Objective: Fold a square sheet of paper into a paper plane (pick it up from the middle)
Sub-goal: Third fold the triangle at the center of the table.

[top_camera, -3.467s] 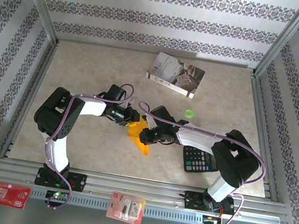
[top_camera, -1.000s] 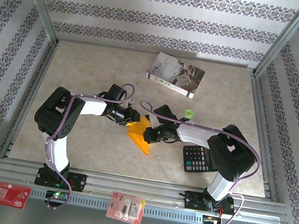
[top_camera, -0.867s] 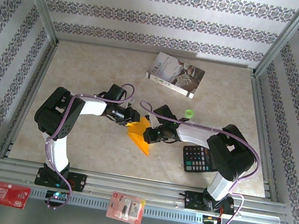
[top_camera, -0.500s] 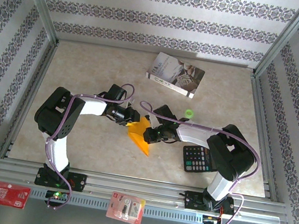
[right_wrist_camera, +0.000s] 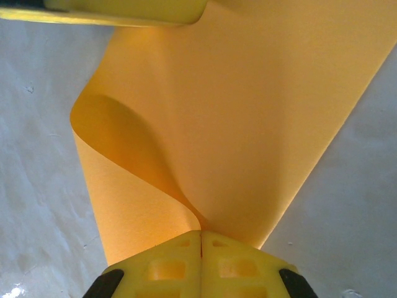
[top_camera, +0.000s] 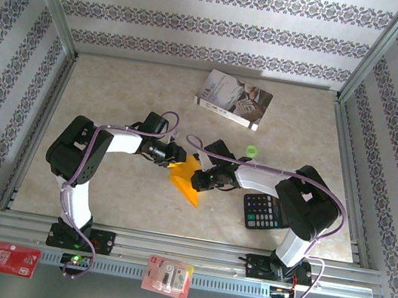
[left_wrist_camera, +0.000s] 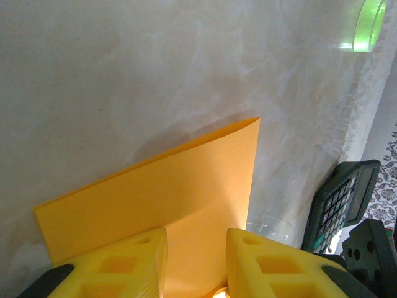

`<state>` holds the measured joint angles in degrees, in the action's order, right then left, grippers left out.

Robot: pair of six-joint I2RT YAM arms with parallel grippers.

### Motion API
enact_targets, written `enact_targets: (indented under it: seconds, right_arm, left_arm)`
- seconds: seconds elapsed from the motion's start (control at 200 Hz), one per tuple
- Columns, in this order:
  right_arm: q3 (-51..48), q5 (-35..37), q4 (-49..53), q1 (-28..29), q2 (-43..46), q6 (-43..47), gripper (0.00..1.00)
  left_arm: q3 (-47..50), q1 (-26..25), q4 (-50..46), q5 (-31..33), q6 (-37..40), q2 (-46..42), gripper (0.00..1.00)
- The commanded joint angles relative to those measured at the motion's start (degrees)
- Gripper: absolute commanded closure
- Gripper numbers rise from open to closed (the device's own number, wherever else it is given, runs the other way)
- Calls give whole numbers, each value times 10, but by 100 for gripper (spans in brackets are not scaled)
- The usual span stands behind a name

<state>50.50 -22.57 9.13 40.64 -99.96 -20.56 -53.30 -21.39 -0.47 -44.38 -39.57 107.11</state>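
Observation:
The square sheet of paper (top_camera: 186, 181) is orange, curled into a loose fold at mid-table between both grippers. My right gripper (right_wrist_camera: 201, 234) is shut on the sheet of paper (right_wrist_camera: 248, 124): its fingers (right_wrist_camera: 161, 267) meet where the two curved layers come together. My left gripper (left_wrist_camera: 196, 239) stands with its yellow fingers (left_wrist_camera: 124, 264) apart, and the sheet (left_wrist_camera: 180, 180) runs flat beneath and between them. One left finger (right_wrist_camera: 111, 9) rests at the sheet's far edge. In the top view the left gripper (top_camera: 173, 158) is at the paper's left, the right gripper (top_camera: 202, 178) at its right.
A black calculator (top_camera: 263, 211) lies just right of the right gripper, also at the calculator (left_wrist_camera: 338, 198). A small green ring (top_camera: 250, 151) sits behind it. The grey-white book (top_camera: 234, 99) lies at the back. Two packets (top_camera: 167, 277) rest on the front rail.
Since the earliest frame the right arm's elbow has drawn in to the left and its gripper has shifted slightly on the paper. Over the last second nothing has moved.

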Motion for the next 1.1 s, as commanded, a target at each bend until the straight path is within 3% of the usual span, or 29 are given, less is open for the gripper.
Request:
enact_targets:
  seconds: [0.0,1.094]
  right_arm:
    - [-1,6,13,3,-9,13,99]
    - [12,11,25,4,-6,19,99]
  left_arm:
    - [1,-10,-43,20,13,20,70]
    - [-1,-11,-48,20,16,19,70]
